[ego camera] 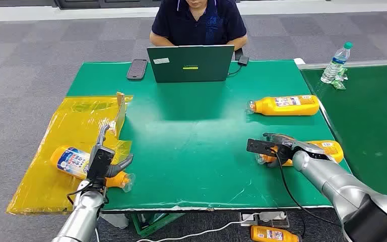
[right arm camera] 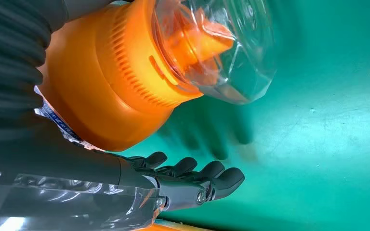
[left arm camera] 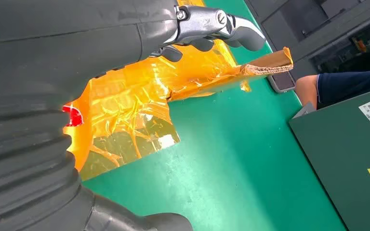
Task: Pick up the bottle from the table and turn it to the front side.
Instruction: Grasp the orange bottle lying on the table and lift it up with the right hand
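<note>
An orange bottle point(ego camera: 71, 161) with a white and blue label lies on its side on the yellow sheet point(ego camera: 75, 118) at the table's front left. My left hand point(ego camera: 106, 161) hovers over its cap end, fingers point(left arm camera: 221, 24) and thumb spread, holding nothing. A second orange bottle point(ego camera: 331, 148) lies near the front right. My right hand point(ego camera: 281, 146) reaches around its neck. In the right wrist view its orange cap under a clear cover point(right arm camera: 212, 48) sits against the palm, with the fingers point(right arm camera: 192, 178) stretched out beside it, not closed. A third orange bottle point(ego camera: 284, 105) lies further back.
A person sits behind an open laptop point(ego camera: 190, 63) at the far edge, a phone point(ego camera: 137, 69) beside it. A torn cardboard piece point(ego camera: 120, 108) stands up from the yellow sheet. A water bottle point(ego camera: 335, 63) stands on the neighbouring table. Another orange bottle point(ego camera: 274, 234) lies on the floor.
</note>
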Controlling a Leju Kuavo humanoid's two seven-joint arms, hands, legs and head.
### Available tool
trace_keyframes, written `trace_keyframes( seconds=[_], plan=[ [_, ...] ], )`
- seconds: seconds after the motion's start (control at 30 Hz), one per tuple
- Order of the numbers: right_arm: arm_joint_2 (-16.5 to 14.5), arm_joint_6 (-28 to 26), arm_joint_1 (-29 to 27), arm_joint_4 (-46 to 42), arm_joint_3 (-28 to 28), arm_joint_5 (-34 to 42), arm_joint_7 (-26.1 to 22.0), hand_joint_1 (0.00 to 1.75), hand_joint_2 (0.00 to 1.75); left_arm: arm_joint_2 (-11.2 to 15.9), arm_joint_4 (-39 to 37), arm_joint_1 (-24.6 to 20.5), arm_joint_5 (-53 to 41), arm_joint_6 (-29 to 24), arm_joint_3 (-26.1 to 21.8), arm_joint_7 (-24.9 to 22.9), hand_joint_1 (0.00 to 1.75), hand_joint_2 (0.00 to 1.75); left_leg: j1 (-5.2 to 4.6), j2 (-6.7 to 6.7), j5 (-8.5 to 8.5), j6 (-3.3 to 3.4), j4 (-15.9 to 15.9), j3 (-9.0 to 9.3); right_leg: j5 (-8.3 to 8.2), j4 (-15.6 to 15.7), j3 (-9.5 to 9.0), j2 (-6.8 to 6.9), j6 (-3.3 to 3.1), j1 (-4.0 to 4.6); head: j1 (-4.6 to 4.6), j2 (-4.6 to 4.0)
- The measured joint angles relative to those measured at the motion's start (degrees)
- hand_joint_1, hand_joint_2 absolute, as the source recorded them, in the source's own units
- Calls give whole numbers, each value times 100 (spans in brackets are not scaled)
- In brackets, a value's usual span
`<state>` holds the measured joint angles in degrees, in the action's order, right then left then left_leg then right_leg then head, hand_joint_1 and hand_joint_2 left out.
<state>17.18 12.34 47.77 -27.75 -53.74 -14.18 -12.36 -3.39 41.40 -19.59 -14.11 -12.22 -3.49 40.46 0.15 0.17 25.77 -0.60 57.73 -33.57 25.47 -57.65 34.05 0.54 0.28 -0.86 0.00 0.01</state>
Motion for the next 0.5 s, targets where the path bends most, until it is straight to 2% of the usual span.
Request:
trace_keyframes(
  seconds=[0.5],
  plan=[
    [-99, -166, -55, 117, 209, -109, -174, 175, 175, -6, 127, 125, 58, 18, -3, 0, 0, 175, 0, 3, 2, 1, 0, 35, 5, 3, -40, 2, 5, -1, 0, 0]
  ],
)
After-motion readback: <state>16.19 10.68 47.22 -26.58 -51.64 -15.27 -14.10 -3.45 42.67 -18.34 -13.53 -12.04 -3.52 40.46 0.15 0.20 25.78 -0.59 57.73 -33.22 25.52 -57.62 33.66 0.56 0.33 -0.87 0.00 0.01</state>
